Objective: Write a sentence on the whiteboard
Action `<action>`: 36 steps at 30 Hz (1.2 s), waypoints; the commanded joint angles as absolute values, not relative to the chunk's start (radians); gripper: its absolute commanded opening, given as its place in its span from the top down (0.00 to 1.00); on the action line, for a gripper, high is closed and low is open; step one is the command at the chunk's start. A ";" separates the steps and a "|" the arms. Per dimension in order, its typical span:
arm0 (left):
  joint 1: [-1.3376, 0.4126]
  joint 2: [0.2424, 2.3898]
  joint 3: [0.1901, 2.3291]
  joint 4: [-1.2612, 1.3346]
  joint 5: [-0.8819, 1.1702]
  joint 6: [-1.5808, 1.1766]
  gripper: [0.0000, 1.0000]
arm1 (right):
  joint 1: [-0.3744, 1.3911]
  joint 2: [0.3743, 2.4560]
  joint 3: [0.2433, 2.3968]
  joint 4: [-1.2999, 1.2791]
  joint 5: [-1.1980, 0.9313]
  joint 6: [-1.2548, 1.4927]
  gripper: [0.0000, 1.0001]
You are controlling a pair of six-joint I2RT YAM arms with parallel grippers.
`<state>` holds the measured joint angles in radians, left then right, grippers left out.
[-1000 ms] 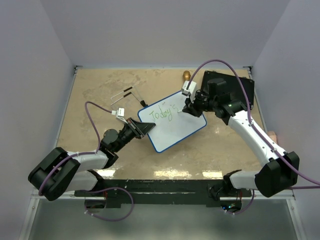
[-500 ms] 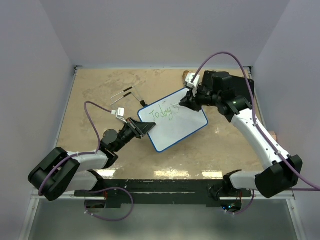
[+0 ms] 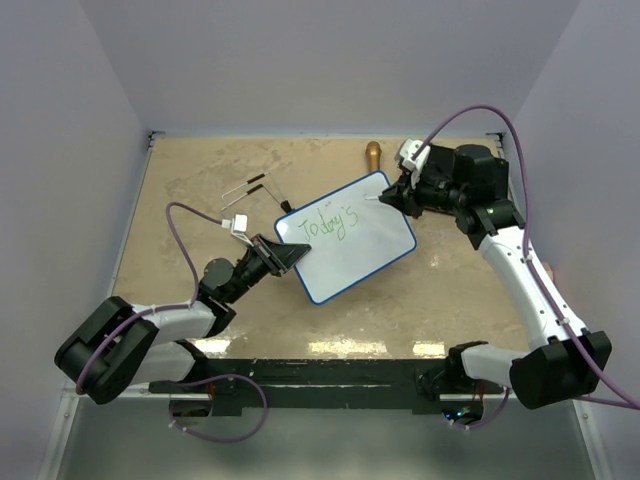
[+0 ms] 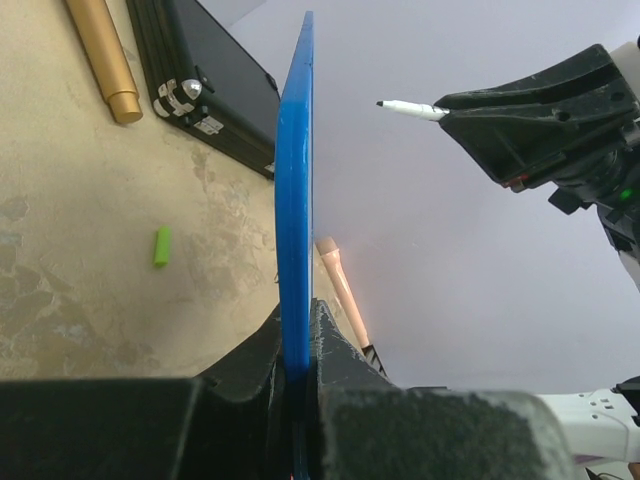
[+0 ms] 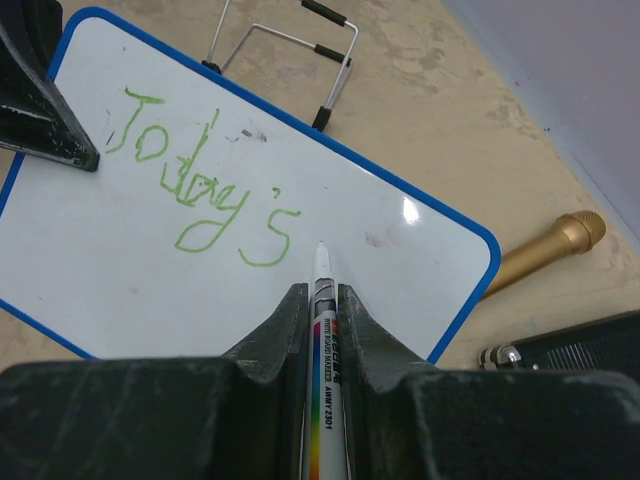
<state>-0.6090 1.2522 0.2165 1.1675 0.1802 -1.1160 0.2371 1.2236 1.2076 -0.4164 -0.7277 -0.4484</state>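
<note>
Hard to see first: the black case [image 4: 215, 95] is mostly buried under the right arm from overhead, and only a latched corner is clear from the left wrist. A pinkish stick [image 4: 341, 285] shows past the board's edge with its near end cut off, so I can't say what it is. The clamped edge of the whiteboard sits well above the table [image 3: 200, 170].

Whiteboard [image 3: 350, 240] is mid-table, face up, long axis running diagonally from near-left to far-right. Green lettering "Today's" [image 5: 205, 200] runs along the far long edge. Edge-on from the left wrist, the board is only a thin blue strip.

Left arm is stretched out level, well above the table. Left gripper [image 3: 286, 256] is closed on the board's short left edge, pinching it from both faces.

Right arm reaches out and folds back leftward, wrist angled down at the board. Right gripper [image 3: 398, 196] is clamped tight around a marker [image 5: 322, 335]. The tip points just past the "s" — off the surface, in the air.

Gold cylinder [image 3: 372, 155] lies beyond the far edge, a wire stand [image 3: 248, 192] off to the far left, and a small green cap [image 4: 162, 246] loose on the table.
</note>
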 commanded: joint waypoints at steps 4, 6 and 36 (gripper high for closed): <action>-0.597 1.215 0.229 1.898 0.202 -1.143 1.00 | 0.226 1.186 1.181 -0.367 -0.779 -0.446 1.00; -0.595 1.215 0.225 1.898 0.202 -1.144 1.00 | 0.227 1.183 1.174 -0.364 -0.787 -0.449 1.00; -0.592 1.200 0.212 1.896 0.222 -1.147 1.00 | 0.227 1.127 1.124 -0.336 -0.821 -0.499 1.00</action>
<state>-0.6022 1.2430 0.2016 1.1732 0.2157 -1.1164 0.2287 1.1507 1.1305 -0.3729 -0.7876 -0.4835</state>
